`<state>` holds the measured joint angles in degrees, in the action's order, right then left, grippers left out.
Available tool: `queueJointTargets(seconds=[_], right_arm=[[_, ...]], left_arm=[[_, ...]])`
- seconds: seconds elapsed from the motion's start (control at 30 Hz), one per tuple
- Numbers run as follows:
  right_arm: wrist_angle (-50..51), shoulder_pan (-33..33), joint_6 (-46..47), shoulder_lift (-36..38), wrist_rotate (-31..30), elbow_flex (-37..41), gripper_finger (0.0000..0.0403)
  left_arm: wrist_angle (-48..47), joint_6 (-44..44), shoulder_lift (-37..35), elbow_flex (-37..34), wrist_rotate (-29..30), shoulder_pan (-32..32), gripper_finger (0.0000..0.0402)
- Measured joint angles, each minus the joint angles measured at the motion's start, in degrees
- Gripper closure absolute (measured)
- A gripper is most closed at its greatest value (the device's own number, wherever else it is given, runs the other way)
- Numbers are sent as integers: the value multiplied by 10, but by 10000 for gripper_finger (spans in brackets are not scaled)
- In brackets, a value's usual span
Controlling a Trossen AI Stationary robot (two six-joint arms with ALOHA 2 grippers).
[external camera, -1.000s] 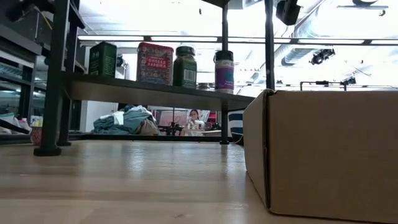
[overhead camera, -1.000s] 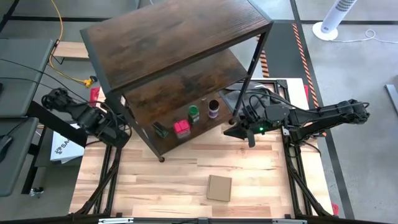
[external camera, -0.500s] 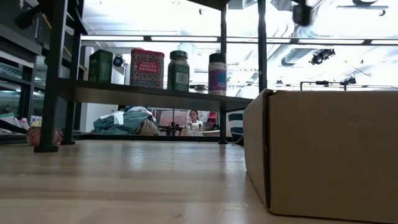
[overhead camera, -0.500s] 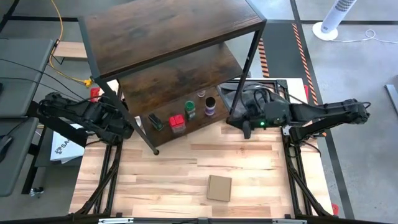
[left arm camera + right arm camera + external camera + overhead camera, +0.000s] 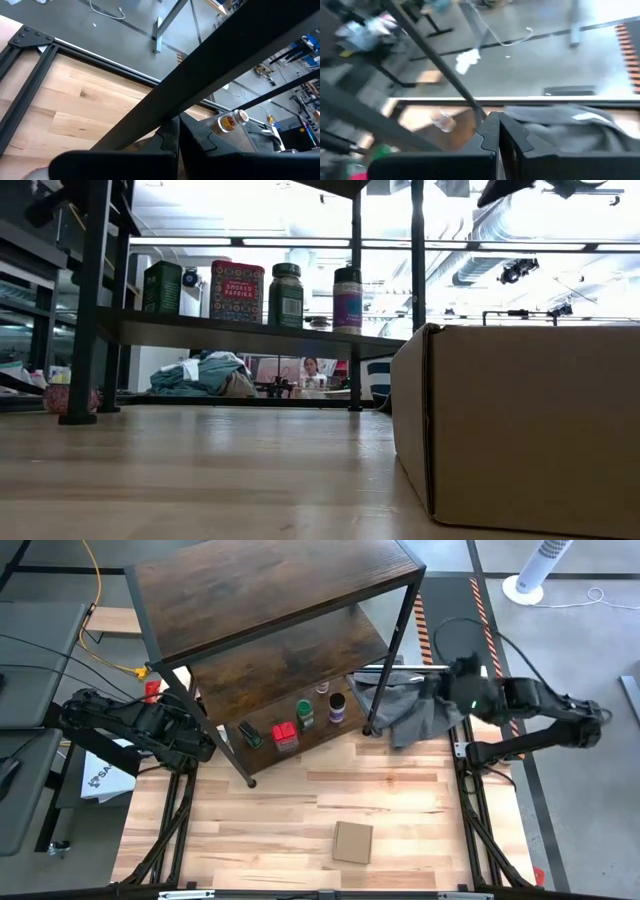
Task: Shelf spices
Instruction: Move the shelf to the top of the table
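Spices stand in a row on the bottom board of the shelf (image 5: 270, 610) — dark tin (image 5: 249, 734), red box (image 5: 285, 736), green-lidded jar (image 5: 305, 715), purple-labelled jar (image 5: 338, 707) and, behind them, a pale clear jar (image 5: 322, 690). The shelf has dark wood-grain boards in a thin black frame. Left gripper (image 5: 205, 748) sits by its left leg, right gripper (image 5: 455, 675) over grey cloth (image 5: 400, 705) — both pinched shut, empty.
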<state>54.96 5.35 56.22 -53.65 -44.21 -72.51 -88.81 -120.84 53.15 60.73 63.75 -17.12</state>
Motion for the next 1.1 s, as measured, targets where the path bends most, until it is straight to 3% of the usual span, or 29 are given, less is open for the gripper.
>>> queueJointTargets(seconds=[0.13,0.33,0.43,0.53,0.77,1.1], right_arm=[[-158,123,-111,8,191,30,403],[-253,306,-156,-40,527,49,403],[-295,363,-167,-82,675,49,403],[-352,392,-172,-118,783,49,403],[-401,389,-164,-142,907,49,403],[-387,360,-172,-98,928,50,403]], left_arm=[[7,-4,0,0,3,0,401],[22,5,0,0,6,0,402],[22,5,0,0,4,0,401],[22,6,0,0,2,0,401],[23,5,0,0,2,5,401],[44,34,0,1,-5,26,402]])
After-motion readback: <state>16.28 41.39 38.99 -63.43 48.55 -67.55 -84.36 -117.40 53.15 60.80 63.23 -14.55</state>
